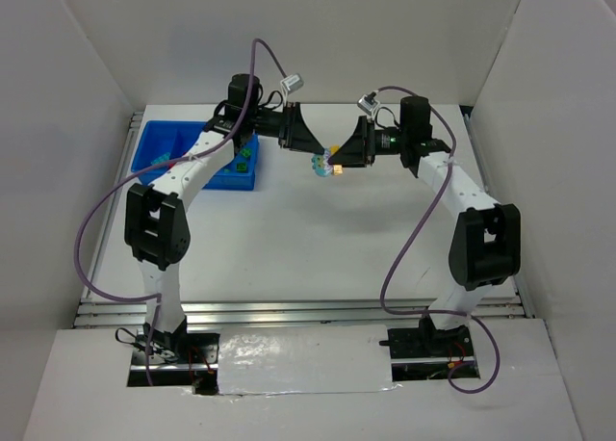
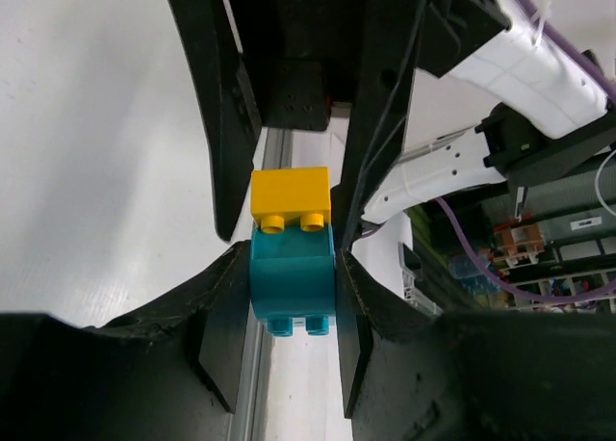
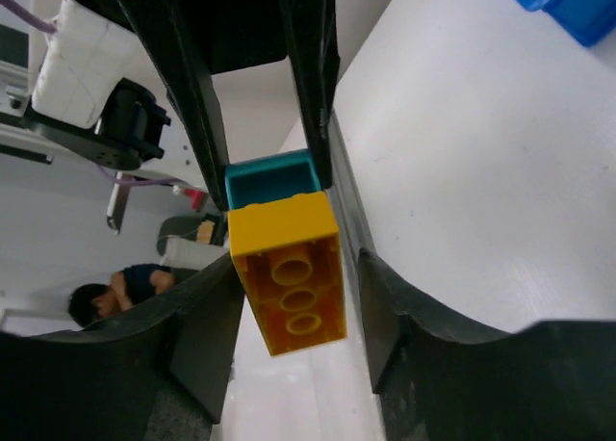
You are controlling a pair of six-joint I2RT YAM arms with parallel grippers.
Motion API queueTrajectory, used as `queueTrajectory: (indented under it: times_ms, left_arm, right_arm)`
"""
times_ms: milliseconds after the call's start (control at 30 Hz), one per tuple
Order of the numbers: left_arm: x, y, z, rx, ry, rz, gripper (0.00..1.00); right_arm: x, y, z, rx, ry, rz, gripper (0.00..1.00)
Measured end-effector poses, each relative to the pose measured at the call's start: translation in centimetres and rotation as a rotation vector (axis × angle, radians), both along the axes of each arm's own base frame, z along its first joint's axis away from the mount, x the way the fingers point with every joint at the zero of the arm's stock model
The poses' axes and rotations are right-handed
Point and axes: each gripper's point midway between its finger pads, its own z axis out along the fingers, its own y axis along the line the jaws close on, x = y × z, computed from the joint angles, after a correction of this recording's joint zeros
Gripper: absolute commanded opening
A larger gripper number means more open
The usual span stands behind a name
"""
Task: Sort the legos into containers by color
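1. While joined one to the other, yellow lego (image 2: 290,195) & cyan lego (image 2: 292,282) hang in mid-air over the table (image 1: 308,258), toward its far side, just right of the tray.
2. Left gripper (image 2: 292,268) is clamped on the cyan lego, pads pressed to both sides.
3. Right gripper (image 3: 296,268) straddles the yellow lego, fingers v. close on either side; gripping or not, can't tell.
4. Blue tray (image 1: 159,138) sits far left w/ green legos (image 1: 244,154) at its right end, partly behind the left arm.
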Motion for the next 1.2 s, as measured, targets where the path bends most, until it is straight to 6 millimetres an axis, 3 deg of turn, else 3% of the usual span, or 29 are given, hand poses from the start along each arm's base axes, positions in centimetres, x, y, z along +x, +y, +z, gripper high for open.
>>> queueTrajectory:
  times_ms: [33, 133, 167, 500, 733, 1033, 1200]
  left_arm:
    - [0.0, -0.1, 0.1, -0.006, 0.000, -0.001, 0.00]
    - [-0.1, -0.1, 0.2, -0.013, 0.009, -0.011, 0.00]
    - [-0.1, -0.1, 0.3, -0.016, 0.001, -0.012, 0.00]
    - [0.0, 0.3, 0.2, 0.020, -0.030, 0.001, 0.00]
    - [0.5, 1.5, -1.0, 0.064, -0.043, 0.036, 0.00]
    - [4.7, 7.5, -1.2, 0.133, -0.103, 0.241, 0.00]
    - [7.1, 9.8, -3.4, 0.294, -0.110, 0.418, 0.00]
  right_arm:
    - [-0.2, 0.2, 0.2, 0.008, 0.002, 0.013, 0.47]
    - [-0.8, 0.6, 0.8, 0.038, 0.000, 0.054, 0.06]
    - [-0.8, 0.6, 0.9, 0.045, -0.005, 0.058, 0.02]
    - [-0.9, 0.7, 0.9, 0.065, -0.016, 0.069, 0.00]
    - [-0.1, 0.6, -0.1, 0.042, -0.011, 0.028, 0.00]
    - [3.0, -1.3, -1.3, -0.037, 0.057, -0.139, 0.00]
    - [4.8, -2.1, -2.5, -0.153, 0.112, -0.290, 0.00]
